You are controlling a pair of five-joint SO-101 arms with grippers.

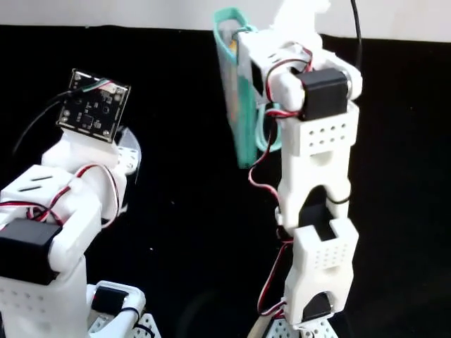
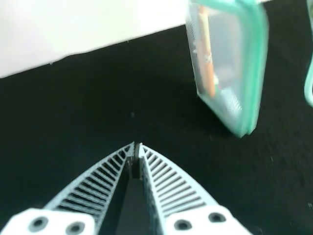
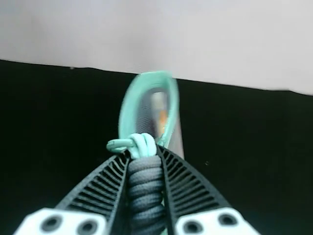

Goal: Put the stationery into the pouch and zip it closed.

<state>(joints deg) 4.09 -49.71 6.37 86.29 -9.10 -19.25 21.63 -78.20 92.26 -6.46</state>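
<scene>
The pouch (image 1: 236,98) stood on edge near the far side of the black surface (image 1: 183,232), its teal trim framing see-through mesh sides. From the high view it rose upright just beside the right arm (image 1: 317,141), which stretched out across the surface towards it. Inside the pouch, the left wrist view showed an orange stick (image 2: 205,54) lying along one long side; what sort of stationery it was could not be told.

The right hand (image 3: 142,149) was clamped on a dark braided cord (image 3: 145,191), which ran back between its ribbed fingers (image 3: 188,183). At the fingertips the cord met a knotted teal loop (image 3: 132,143), and the pouch (image 3: 146,107) sat directly beyond, seen end-on. Whether its zip was drawn shut could not be judged from any view.

The left arm (image 1: 70,197) sat well apart from the pouch, on the other side of the surface. Its left hand (image 2: 136,147) held nothing, the two fingertips pressed together above bare black surface (image 2: 73,107), with the pouch (image 2: 225,63) farther off to one side. A strip of teal cord (image 2: 308,88) showed at the edge of that view. A white wall (image 3: 195,39) rose behind the surface.
</scene>
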